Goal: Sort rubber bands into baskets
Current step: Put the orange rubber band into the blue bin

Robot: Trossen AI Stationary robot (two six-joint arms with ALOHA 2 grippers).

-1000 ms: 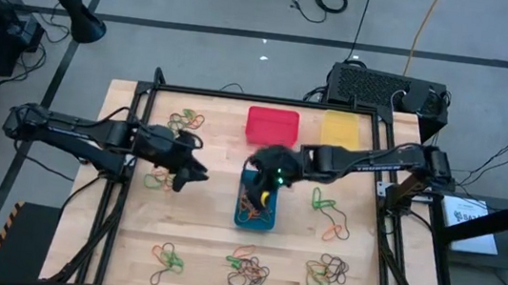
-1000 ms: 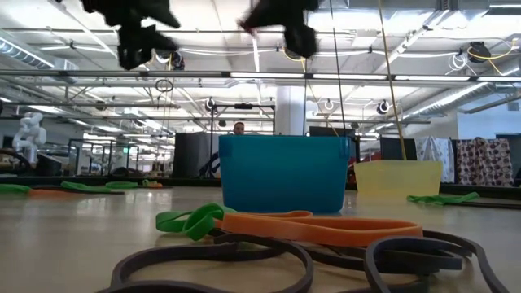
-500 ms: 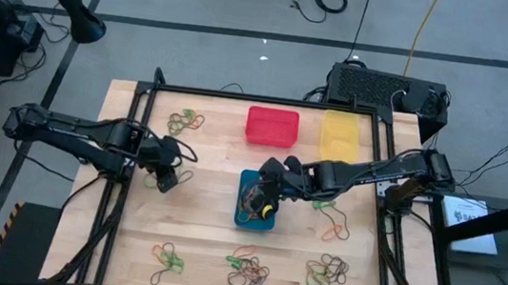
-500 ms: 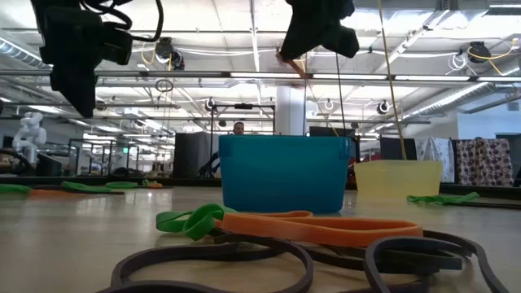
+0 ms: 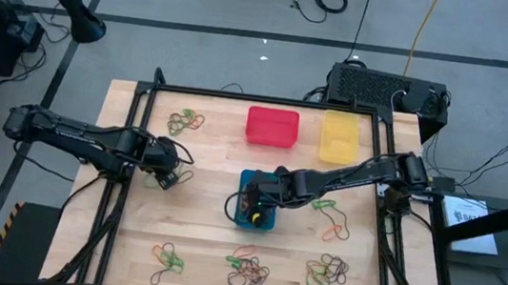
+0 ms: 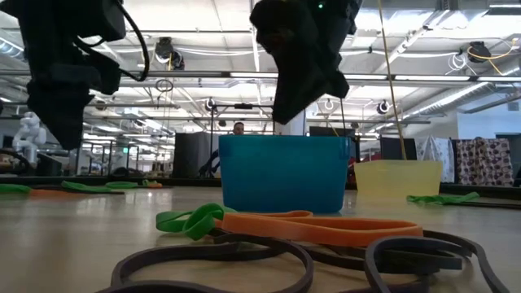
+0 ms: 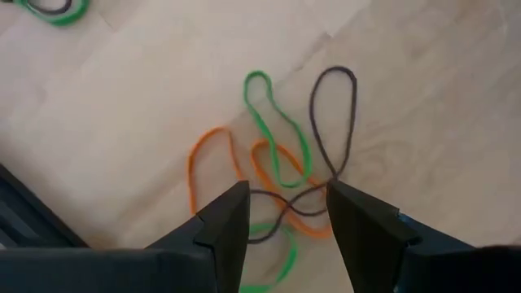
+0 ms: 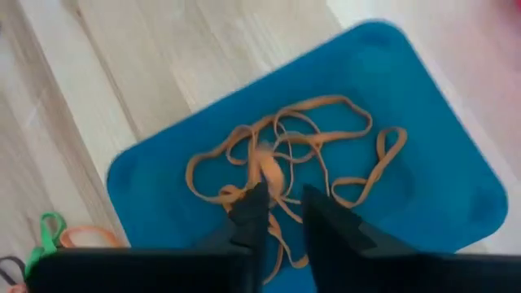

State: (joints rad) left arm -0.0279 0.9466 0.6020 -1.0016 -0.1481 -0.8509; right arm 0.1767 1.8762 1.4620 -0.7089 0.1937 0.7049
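My left gripper points down, open, just above a loose cluster of rubber bands in orange, green and dark that lies flat on the left of the table; its fingers stand either side of the crossing loops without touching them. My right gripper hangs over the blue basket, its fingers slightly parted. Several orange bands lie on that basket's floor. A blurred orange band sits just beyond the right fingertips. The red basket and yellow basket stand at the far side. My right gripper points down into the blue basket; I cannot tell whether the blurred orange band at its fingertips touches them.
More clusters of bands lie at the far left, along the near edge and right of the blue basket. A black frame borders the wooden table.
My left gripper has drawn back toward the table's left edge, sunk and tipped to point down over the left cluster. My right gripper has come down toward the near edge over the blue basket; the orange band seen at its fingertips in the low view no longer shows there.
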